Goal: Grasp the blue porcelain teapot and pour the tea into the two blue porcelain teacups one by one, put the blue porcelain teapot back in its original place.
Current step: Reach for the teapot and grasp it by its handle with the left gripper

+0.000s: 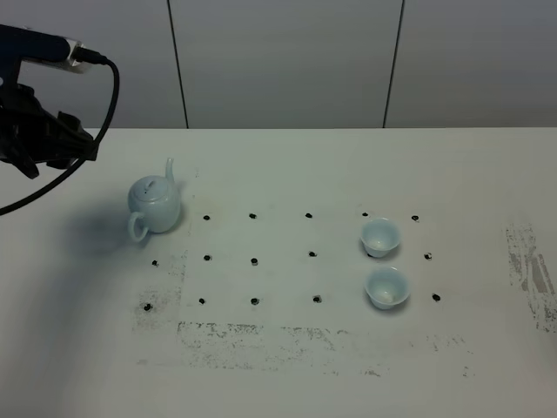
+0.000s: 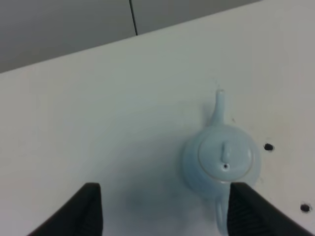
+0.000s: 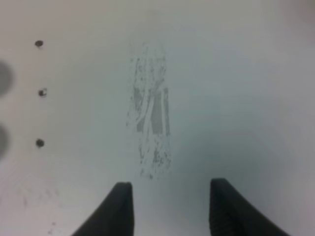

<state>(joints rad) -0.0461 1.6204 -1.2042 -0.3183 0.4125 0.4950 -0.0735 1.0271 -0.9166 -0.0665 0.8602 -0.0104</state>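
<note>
White table with black dots, grey scuffs

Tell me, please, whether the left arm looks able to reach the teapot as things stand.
Probably yes: the left tool hangs open with the teapot in plain view below it, and nothing stands between them.

Exterior high: fixed, elevated, off arms; faces obliquely down across table toward grey wall panels; distant, wide; takes in whole work surface. Left wrist: looks steeply down past left gripper; near; blue porcelain teapot seen from above, wall strip beyond. Right wrist: looks almost straight down past right gripper; very near, soft focus; scuffed patch ahead. Overlap: exterior and left wrist share teapot, adjacent tabletop, wall; exterior and right wrist appear to share scuffed patch near table's right edge, three black dots.
</note>
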